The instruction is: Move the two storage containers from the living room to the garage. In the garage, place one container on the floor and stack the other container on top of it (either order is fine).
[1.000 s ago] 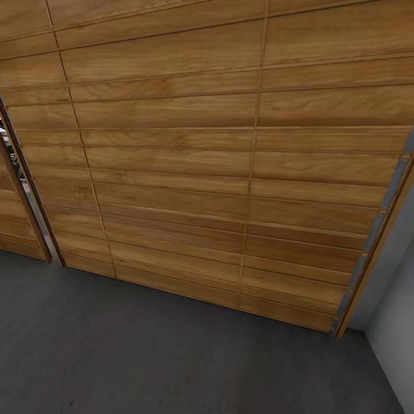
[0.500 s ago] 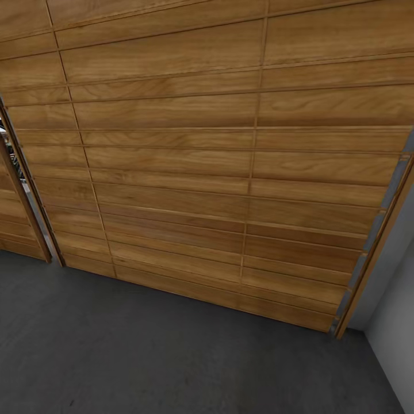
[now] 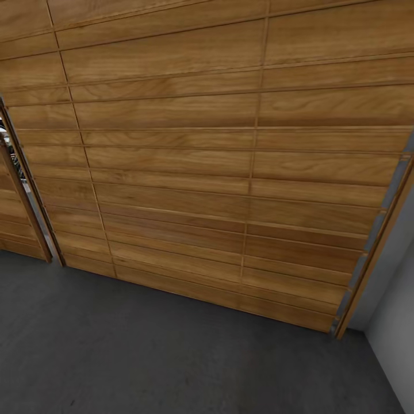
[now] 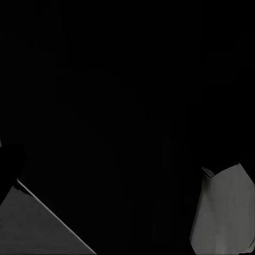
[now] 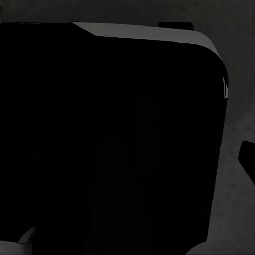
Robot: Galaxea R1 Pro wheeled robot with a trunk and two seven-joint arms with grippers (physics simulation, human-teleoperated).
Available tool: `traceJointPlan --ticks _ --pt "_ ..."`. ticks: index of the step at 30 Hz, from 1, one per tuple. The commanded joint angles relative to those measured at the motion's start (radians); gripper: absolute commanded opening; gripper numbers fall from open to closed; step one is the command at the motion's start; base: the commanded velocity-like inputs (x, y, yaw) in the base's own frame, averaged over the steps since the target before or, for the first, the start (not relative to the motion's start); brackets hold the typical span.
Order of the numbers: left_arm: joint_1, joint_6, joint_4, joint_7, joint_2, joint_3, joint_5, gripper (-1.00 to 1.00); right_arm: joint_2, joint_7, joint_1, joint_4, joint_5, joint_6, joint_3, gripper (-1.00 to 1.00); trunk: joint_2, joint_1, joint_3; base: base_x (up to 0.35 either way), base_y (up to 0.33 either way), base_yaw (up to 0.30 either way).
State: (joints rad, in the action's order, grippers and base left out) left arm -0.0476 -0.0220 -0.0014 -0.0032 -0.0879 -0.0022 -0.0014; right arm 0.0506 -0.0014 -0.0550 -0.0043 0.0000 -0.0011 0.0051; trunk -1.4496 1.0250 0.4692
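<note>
across the head view from 9 to 3 o'clock runs the garage door (image 3: 230, 172) of horizontal brown slats, with dark concrete floor (image 3: 172, 356) at 6 o'clock and a pale grey wall (image 3: 397, 322) at 4 o'clock; judged: robot parked facing the door, at the drop-off room. neither storage container can be made out, so their place cannot be told. both wrist views are almost black, blocked by a dark body close to the lens; whether either tool is open, closed or holding anything cannot be told.
</note>
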Motion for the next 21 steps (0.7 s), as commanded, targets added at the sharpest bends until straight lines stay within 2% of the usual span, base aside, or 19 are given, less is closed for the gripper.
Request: traceJointPlan --ticks 1,13,19,21 --pt "0.000 -0.004 0.000 0.000 0.000 0.000 0.000 1.00 0.000 0.000 0.000 0.000 0.000 0.000 0.001 1.00 0.000 0.000 0.001 0.000 0.000 0.127" --pt "0.000 -0.006 -0.001 0.000 0.000 -0.001 0.000 1.00 -0.004 0.007 0.000 -0.009 0.001 -0.008 0.000 1.00 0.000 0.000 -0.001 0.000 0.000 0.258" --pt "0.000 -0.007 -0.002 0.000 0.000 -0.001 0.000 1.00 -0.004 0.003 0.000 -0.031 0.003 -0.016 0.002 1.00 0.000 0.000 -0.003 0.000 0.000 0.290" --pt "0.000 -0.007 -0.018 -0.001 -0.001 -0.002 0.000 1.00 -0.005 -0.002 0.000 -0.064 0.002 -0.016 0.003 1.00 0.000 0.000 -0.004 0.000 0.000 0.291"
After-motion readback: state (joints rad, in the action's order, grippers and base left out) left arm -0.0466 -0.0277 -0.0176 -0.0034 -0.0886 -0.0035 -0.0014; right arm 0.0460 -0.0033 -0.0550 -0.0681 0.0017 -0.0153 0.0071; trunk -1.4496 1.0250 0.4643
